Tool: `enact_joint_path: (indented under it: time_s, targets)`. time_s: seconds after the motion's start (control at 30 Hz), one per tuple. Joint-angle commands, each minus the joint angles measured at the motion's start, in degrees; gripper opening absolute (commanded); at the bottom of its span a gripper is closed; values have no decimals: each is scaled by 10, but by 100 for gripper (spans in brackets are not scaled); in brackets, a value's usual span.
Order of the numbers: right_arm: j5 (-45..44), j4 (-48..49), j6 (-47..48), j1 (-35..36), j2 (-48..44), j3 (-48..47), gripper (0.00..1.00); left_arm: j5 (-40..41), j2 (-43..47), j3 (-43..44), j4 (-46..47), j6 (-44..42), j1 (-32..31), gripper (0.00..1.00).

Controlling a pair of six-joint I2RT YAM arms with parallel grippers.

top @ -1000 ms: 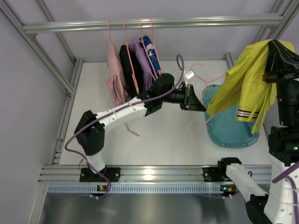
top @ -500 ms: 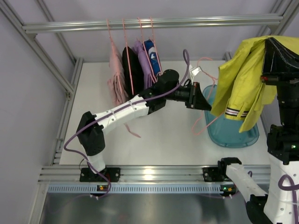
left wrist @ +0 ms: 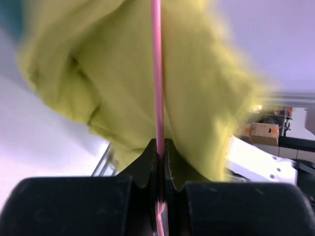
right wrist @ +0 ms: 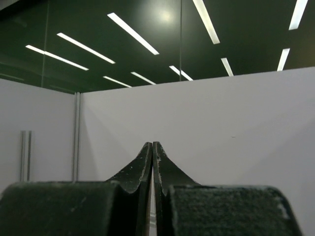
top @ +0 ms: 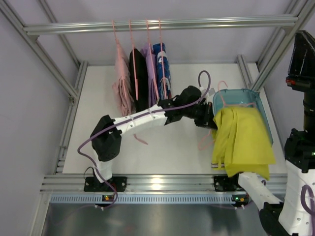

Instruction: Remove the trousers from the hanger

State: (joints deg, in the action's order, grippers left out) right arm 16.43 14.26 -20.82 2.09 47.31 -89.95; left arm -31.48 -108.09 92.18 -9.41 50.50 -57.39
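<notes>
Robot lab (aluminium frame [top: 162,23])

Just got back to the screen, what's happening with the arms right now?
The left gripper is clamped on the wire of the pink hanger, beside the yellow trousers, which lie draped over the teal bin. The right gripper is raised, jaws shut on nothing. Whether the trousers are free of the hanger is unclear.
</notes>
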Motion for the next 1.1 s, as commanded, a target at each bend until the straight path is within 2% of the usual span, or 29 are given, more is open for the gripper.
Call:
enact_joint_path:
  time_s: [0.0,0.13,0.2,0.27,0.37,0.4,0.47,0.5,0.53,0.6,0.73,0.8,0.97,1.03,1.07]
  targets:
    - [-8,42,-1,-3,2,-29,0,35,9,5,-8,-14,3,0]
    - [-5,-32,74,-2,-17,-11,0,18,15,13,31,-17,4,0]
    - [-1,-62,139,-2,-36,36,0,20,10,40,31,-25,8,0]
    - [15,-160,186,-2,-58,74,0,22,4,58,31,-36,10,0]
    - [-15,-244,227,-2,-81,106,24,28,3,91,31,-49,15,0]
    - [-14,-292,243,-2,-84,108,36,31,3,101,31,-51,16,0]
    - [-11,-324,241,-2,-93,112,54,35,6,108,31,-60,17,0]
    - [-3,-356,235,-2,-94,112,66,37,9,112,31,-62,16,0]
    - [13,-376,227,-2,-91,110,70,38,9,114,31,-61,17,0]
    - [38,-417,212,-2,-83,105,77,37,8,114,31,-58,18,0]
    - [97,-530,202,-2,-67,119,79,35,12,112,31,-60,18,0]
    - [86,-563,245,-3,-64,124,81,41,16,111,31,-67,18,0]
    - [42,-632,257,-2,-68,149,82,45,21,123,33,-69,23,0]
    - [30,-629,251,-2,-83,170,98,41,19,135,34,-67,25,0]
    - [31,-629,259,-2,-85,187,99,35,19,139,40,-66,26,0]
